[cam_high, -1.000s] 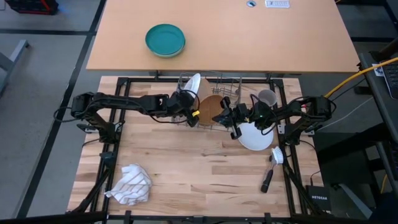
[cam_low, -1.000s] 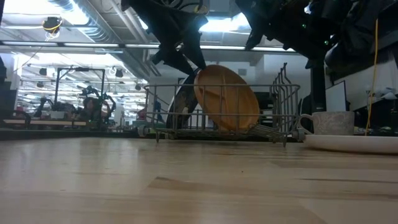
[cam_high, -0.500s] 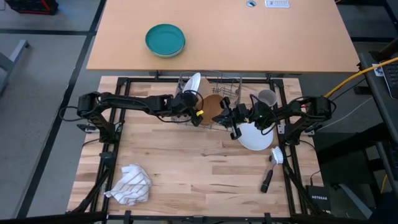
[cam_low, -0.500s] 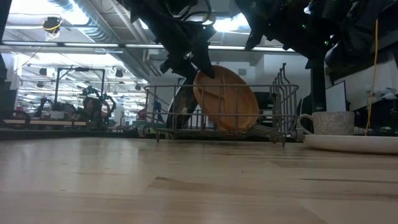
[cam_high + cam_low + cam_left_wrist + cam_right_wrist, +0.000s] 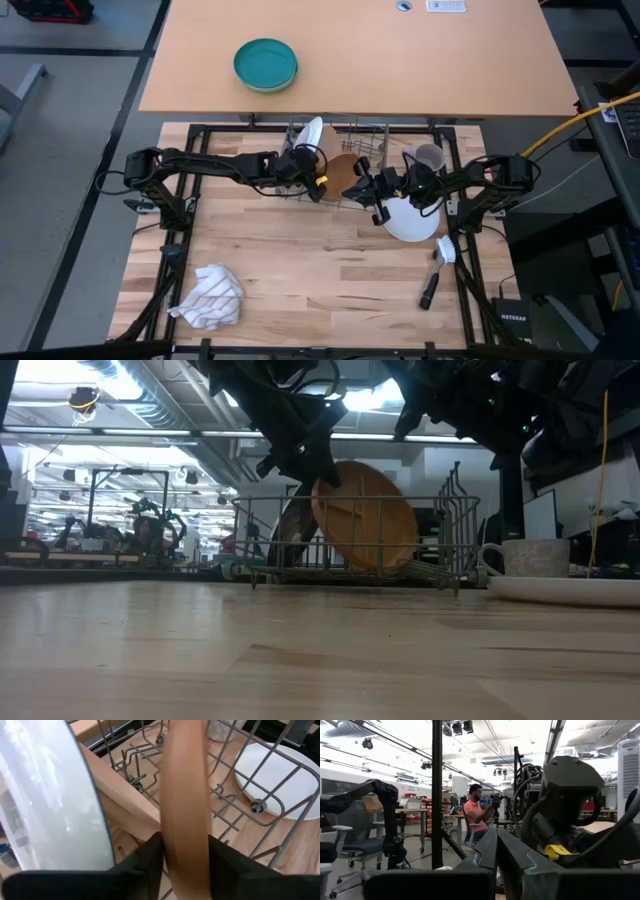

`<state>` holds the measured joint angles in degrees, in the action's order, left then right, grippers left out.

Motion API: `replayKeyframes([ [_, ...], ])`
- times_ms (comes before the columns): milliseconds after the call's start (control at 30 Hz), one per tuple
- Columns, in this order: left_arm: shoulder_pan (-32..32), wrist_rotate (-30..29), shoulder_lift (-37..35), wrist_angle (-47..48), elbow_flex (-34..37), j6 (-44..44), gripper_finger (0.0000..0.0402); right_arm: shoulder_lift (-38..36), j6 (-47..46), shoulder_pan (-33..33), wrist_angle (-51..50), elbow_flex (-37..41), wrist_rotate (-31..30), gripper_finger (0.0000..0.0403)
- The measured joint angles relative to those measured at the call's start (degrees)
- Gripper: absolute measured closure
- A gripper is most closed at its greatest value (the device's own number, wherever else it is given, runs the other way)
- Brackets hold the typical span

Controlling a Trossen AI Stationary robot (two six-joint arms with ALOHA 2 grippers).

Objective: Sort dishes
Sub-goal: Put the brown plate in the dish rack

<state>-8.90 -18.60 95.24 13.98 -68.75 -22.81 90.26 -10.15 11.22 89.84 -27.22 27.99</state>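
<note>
**Left wrist view: fingers straddle the bowl's rim**

Left wrist view shows the left gripper (image 5: 184,857) with a dark finger on each side of the peach-pink bowl (image 5: 185,785), jaws narrowed against its rim. The bowl stands on edge in the wire rack (image 5: 340,160), beside an upright pale plate (image 5: 50,795). A second ago these jaws stood wider, short of the rim. The right gripper (image 5: 496,845) hangs above the rack, left of the white plate (image 5: 410,217), fingers pressed together, empty. The grey mug (image 5: 429,158) sits just behind that plate.

Left pincer (image 5: 184,857) closing on bowl (image 5: 185,795)
</note>
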Motion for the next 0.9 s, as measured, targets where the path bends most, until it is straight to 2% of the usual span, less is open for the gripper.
replayKeyframes([
  [233, -0.1, -1.3, -0.1, 0.1, 0.0, 0.4, 0.0353, -2.3, 0.3, 0.0, 0.1, 0.0, 1.2, 0.0388],
  [567, 1.4, -1.8, -1.3, 0.0, -2.0, -0.3, 0.0365, -9.4, 4.8, 0.1, -1.8, 0.0, 4.7, 0.0388],
  [733, 3.0, -3.1, -1.3, 0.2, -4.8, 2.2, 0.0369, -13.7, 8.1, 0.1, -9.3, 0.0, 4.7, 0.0388],
  [900, 4.4, -6.8, -1.8, 0.9, -6.1, 5.4, 0.0368, -20.3, 15.0, 0.0, -23.6, 0.0, 5.3, 0.0388],
])
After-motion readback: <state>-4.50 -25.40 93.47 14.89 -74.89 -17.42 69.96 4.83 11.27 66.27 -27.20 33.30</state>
